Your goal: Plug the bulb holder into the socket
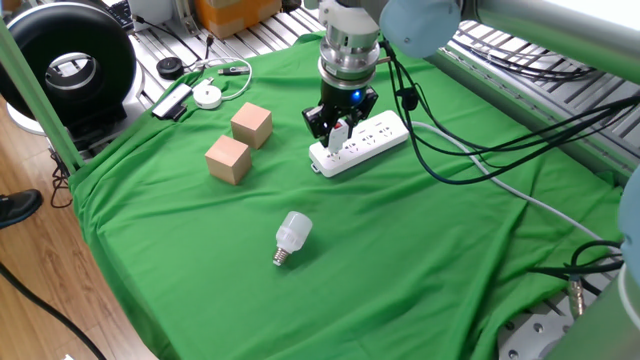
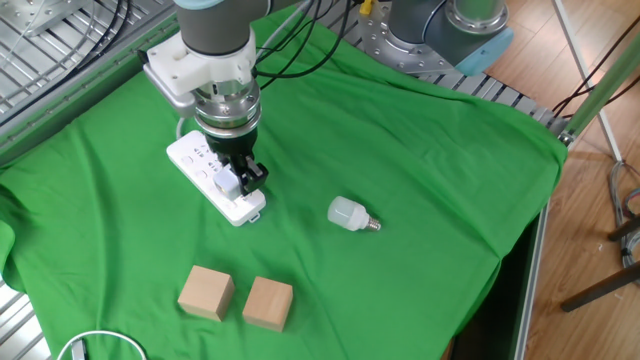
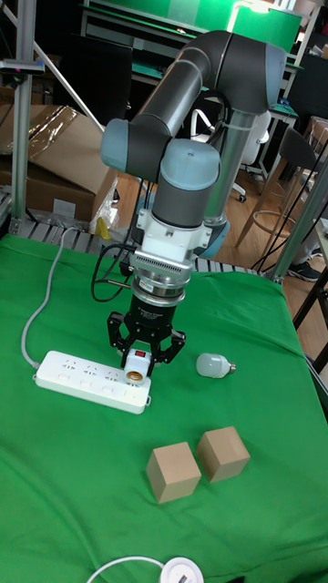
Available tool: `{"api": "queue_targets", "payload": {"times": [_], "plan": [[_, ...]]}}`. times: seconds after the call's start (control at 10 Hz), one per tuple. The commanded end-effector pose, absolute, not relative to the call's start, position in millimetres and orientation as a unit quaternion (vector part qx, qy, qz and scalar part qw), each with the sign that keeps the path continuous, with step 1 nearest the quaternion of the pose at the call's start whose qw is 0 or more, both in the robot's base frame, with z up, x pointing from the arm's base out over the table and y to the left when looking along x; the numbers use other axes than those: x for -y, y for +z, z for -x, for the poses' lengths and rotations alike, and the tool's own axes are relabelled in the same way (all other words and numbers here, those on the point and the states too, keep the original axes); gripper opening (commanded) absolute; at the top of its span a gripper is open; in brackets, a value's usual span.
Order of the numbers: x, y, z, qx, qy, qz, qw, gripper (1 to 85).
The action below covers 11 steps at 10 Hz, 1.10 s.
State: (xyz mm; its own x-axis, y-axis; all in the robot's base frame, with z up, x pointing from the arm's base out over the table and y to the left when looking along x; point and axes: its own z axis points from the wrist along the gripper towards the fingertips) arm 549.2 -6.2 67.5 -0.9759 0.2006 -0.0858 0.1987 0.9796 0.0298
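Note:
The socket (image 1: 368, 139) (image 2: 205, 172) (image 3: 82, 376) is a long white power strip lying on the green cloth. My gripper (image 1: 340, 128) (image 2: 236, 180) (image 3: 138, 360) stands straight above its cable-free end, shut on the bulb holder (image 1: 340, 130) (image 2: 229, 181) (image 3: 138, 359), a small white block with a red patch. The holder sits right at the strip's top face; whether it is seated in an outlet I cannot tell.
Two tan wooden cubes (image 1: 241, 141) (image 2: 236, 298) (image 3: 198, 461) lie beside the strip. A white light bulb (image 1: 291, 237) (image 2: 350, 214) (image 3: 214, 365) lies on its side on the cloth. The strip's grey cable (image 1: 490, 175) (image 3: 36, 303) trails off. Clutter and a black round device (image 1: 70, 68) sit past the cloth's edge.

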Motion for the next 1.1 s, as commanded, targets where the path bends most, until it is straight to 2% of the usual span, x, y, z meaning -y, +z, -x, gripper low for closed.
{"api": "queue_targets", "payload": {"times": [0.0, 1.0], "plan": [[2.7, 72.8, -550.9, -0.994, 0.016, -0.098, 0.051, 1.0], [2.7, 67.1, -553.6, -0.994, 0.014, -0.099, 0.049, 1.0]]}}
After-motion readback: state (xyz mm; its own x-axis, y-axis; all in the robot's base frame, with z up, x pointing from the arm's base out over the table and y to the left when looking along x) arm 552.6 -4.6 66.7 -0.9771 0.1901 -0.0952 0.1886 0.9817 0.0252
